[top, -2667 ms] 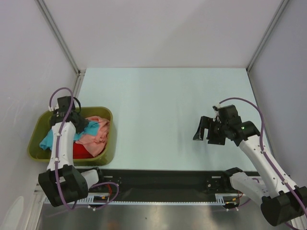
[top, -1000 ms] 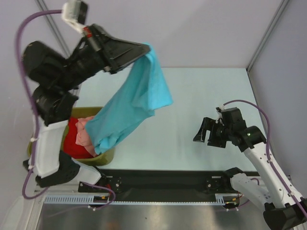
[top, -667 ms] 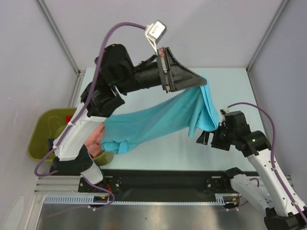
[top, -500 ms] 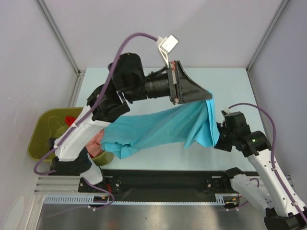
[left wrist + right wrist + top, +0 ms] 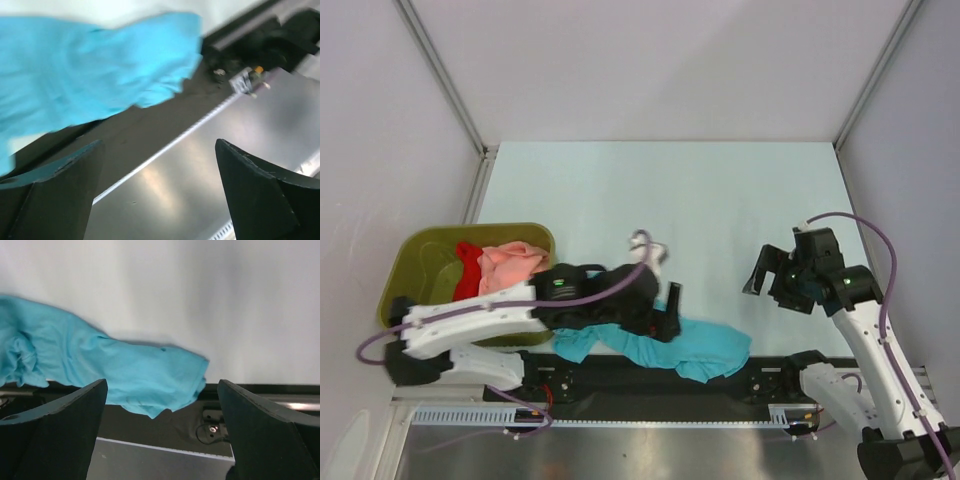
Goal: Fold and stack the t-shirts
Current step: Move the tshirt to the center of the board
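Observation:
The turquoise-blue t-shirt [image 5: 705, 350] lies crumpled at the table's near edge, partly over the black rail. It also shows in the left wrist view [image 5: 90, 70] and the right wrist view [image 5: 125, 370]. My left gripper [image 5: 665, 308] hangs well above the shirt, open [image 5: 158, 145], with nothing between its fingers. The salmon-pink t-shirt [image 5: 512, 263] and the red t-shirt [image 5: 468, 262] lie bunched in the tub. My right gripper [image 5: 771, 279] hovers over the table's right side, open and empty [image 5: 162, 385], apart from the turquoise shirt.
The olive-green tub [image 5: 412, 262] stands at the table's left edge. The black base rail [image 5: 620, 375] and a metal shelf [image 5: 650, 450] run along the front. White walls with metal posts enclose the pale table [image 5: 660, 200].
My left arm swung the turquoise shirt from high above down to the near edge, opened and let it go. The right gripper shifted slightly right.

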Motion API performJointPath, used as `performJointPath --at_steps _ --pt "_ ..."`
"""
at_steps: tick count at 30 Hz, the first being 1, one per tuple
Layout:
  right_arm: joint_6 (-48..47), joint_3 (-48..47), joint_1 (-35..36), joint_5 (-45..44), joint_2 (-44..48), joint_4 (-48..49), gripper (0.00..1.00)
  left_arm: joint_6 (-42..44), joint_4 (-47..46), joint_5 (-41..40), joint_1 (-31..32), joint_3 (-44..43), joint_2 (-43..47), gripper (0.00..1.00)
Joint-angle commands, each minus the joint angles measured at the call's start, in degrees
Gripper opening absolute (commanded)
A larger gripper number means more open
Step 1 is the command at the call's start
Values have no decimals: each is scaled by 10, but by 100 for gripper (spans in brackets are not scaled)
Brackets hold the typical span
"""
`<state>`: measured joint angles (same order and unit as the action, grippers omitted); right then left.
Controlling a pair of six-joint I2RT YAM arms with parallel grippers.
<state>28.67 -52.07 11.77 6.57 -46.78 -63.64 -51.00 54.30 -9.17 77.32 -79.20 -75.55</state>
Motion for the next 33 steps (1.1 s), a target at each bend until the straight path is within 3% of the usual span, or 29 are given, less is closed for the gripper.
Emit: performJointPath --at_steps 1,4,7,10,13,15,19,24,33 --pt "-10 0 28 61 -25 73 100 -90 50 -156 -9 33 179 97" --pt "9 -3 109 97 -69 160 100 -148 118 -220 -10 55 243 90" --pt "23 -20 214 100 -150 242 93 -161 144 -240 -22 83 283 83" --pt "27 -45 303 98 -239 286 87 -131 125 -199 -88 129 289 80" --pt "31 -71 372 63 -292 305 89 -68 101 -136 -134 172 261 87" --pt "36 -73 390 43 -327 290 92 -36 104 -138 -156 187 210 89" --pt "59 -16 412 20 -325 284 91 19 96 -158 -191 206 115 84" --pt "107 85 428 47 -274 332 80 50 34 -141 -212 245 48 69" --pt "144 144 433 32 -252 356 79 62 -49 -113 -227 301 -36 69"
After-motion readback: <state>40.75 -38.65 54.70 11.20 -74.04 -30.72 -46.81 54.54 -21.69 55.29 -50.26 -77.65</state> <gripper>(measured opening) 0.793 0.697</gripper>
